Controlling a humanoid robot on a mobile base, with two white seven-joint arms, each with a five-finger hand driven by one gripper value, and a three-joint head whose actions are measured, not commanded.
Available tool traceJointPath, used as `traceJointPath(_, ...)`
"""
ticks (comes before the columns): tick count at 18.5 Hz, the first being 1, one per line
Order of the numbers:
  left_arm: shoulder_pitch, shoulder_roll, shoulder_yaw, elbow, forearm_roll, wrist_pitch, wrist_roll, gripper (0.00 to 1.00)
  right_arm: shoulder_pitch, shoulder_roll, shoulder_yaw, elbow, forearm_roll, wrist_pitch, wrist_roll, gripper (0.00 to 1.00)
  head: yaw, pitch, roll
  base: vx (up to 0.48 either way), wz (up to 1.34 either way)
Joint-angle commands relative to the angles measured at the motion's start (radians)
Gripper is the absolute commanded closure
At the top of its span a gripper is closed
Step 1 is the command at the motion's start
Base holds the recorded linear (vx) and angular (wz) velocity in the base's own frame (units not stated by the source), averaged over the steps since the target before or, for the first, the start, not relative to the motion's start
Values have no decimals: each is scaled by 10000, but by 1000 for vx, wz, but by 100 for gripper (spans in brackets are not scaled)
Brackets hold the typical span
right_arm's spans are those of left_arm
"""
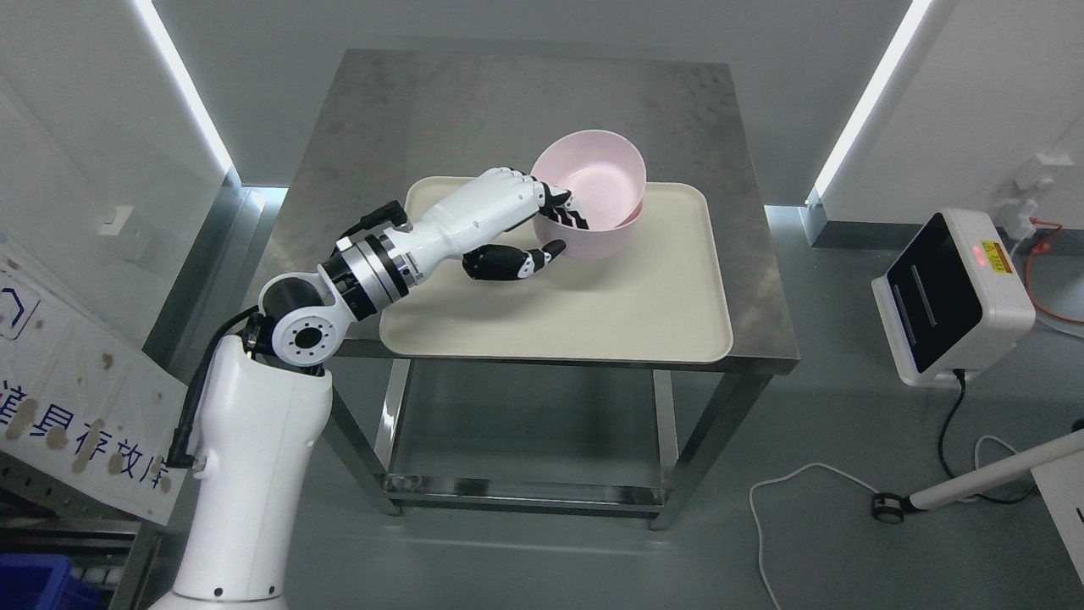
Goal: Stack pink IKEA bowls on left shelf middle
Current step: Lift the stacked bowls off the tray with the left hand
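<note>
Where the left arm reaches in from the lower left over the steel bench (474, 93), its left hand (517, 222) is closed on the near-left wall of the pink bowls (597, 182): the dark fingers (566, 209) hook over the rim into the inside while the thumb (518, 261) lies below against the outer wall, so the rim is pinched between them. Two bowls appear nested, the upper one tilted with its mouth toward the camera and sitting slightly askew in the lower one. The stack is held in the air over a cream tray (644, 313) at its far edge, right of middle. A white device with a dark screen (948, 292) sits on the floor to the right, well apart from the bench.
</note>
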Motion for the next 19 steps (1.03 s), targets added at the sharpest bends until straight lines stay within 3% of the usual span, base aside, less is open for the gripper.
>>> traceJointPath(1, 591, 175, 2081, -1242, 411, -63, -154, 99, 291, -175, -123, -337, -1, -7, 3, 0, 0, 0, 0, 0, 0)
traceJointPath(19, 975, 175, 2787, -1810, 704, -63, -553, 98, 291, -175, -123, -337, -1, -7, 3, 0, 0, 0, 0, -2, 5)
